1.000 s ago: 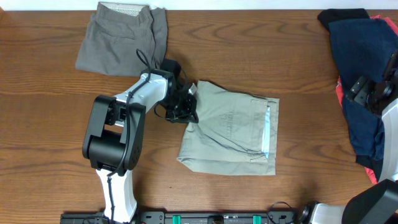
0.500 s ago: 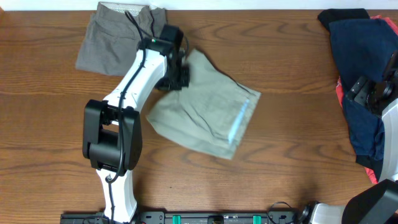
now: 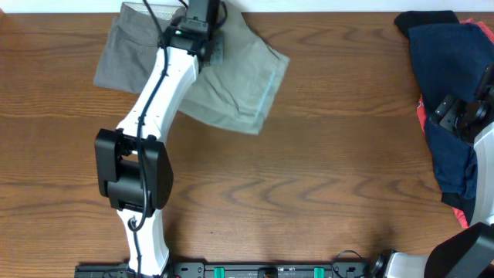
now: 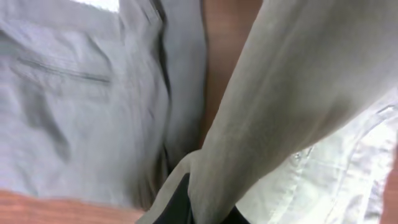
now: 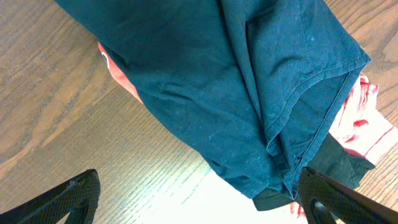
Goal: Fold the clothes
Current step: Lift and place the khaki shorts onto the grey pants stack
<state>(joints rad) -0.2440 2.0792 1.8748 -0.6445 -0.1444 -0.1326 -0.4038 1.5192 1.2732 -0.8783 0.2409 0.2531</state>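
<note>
The folded pale khaki-green shorts (image 3: 239,85) lie tilted at the far side of the table, their upper corner lifted over the edge of the folded grey shorts (image 3: 127,54). My left gripper (image 3: 205,22) is shut on that corner, right at the table's back edge. In the left wrist view the khaki cloth (image 4: 280,93) drapes out of the dark fingers (image 4: 183,202), with the grey shorts (image 4: 74,93) just beyond. My right gripper (image 5: 205,202) hangs open and empty above the table, beside a navy garment (image 5: 236,81).
A pile of navy, black and red clothes (image 3: 444,93) sits at the right edge, partly under the right arm (image 3: 482,154). Red (image 5: 360,118) and black (image 5: 336,165) pieces show beneath the navy one. The left arm's base (image 3: 177,268) stands at the front left.
My left arm has dragged the khaki shorts from the table's middle up to the far left, turning them, until their corner overlaps the grey shorts. The right arm stayed still.
</note>
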